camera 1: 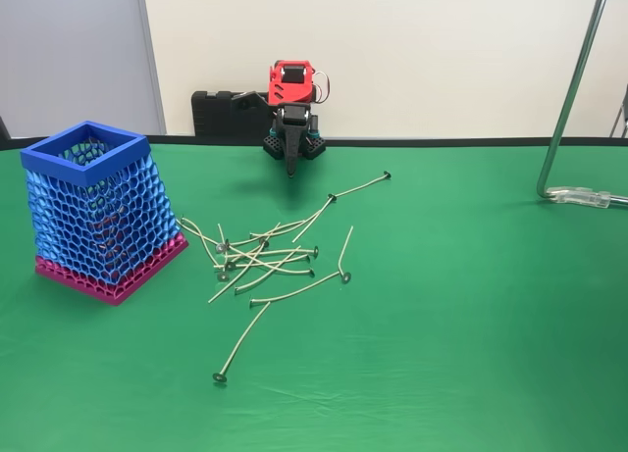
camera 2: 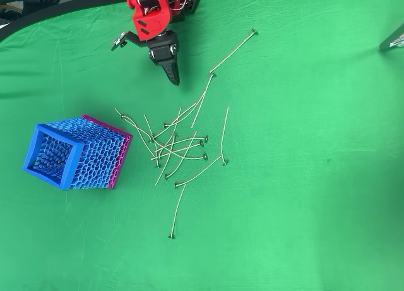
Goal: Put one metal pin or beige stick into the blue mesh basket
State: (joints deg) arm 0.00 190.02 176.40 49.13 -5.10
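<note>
Nearest the camera in the fixed view, one metal pin (camera 1: 241,346) lies on the green tabletop (camera 1: 471,315), its flat round head toward the front edge and its shaft running up and to the right. Just beyond it, a second pin (camera 1: 294,293) lies almost crosswise, and past that comes the loose heap of pins (camera 1: 257,256), about a dozen in all, crossing one another in a tangle at mid-tabletop. In the overhead view the heap (camera 2: 173,146) sits just right of the blue mesh basket (camera 2: 72,153), near it but apart.

The basket (camera 1: 93,212) stands upright on its magenta base at the left of the fixed view, tapering to a solid blue square rim. I cannot tell whether anything lies inside it.

Farther back, two more pins stretch away from the heap toward the right; the farthest one (camera 1: 361,185) meets the end of the one before it, also seen in the overhead view (camera 2: 235,50).

At the far edge of the tabletop the red-and-black arm is folded low, its hand (camera 1: 290,163) pointing down at the cloth. In the overhead view the hand (camera 2: 172,73) is pressed together to a dark point, pinching nothing, a little way from the nearest pins.

A bent metal stand (camera 1: 569,99) rises at the far right.
</note>
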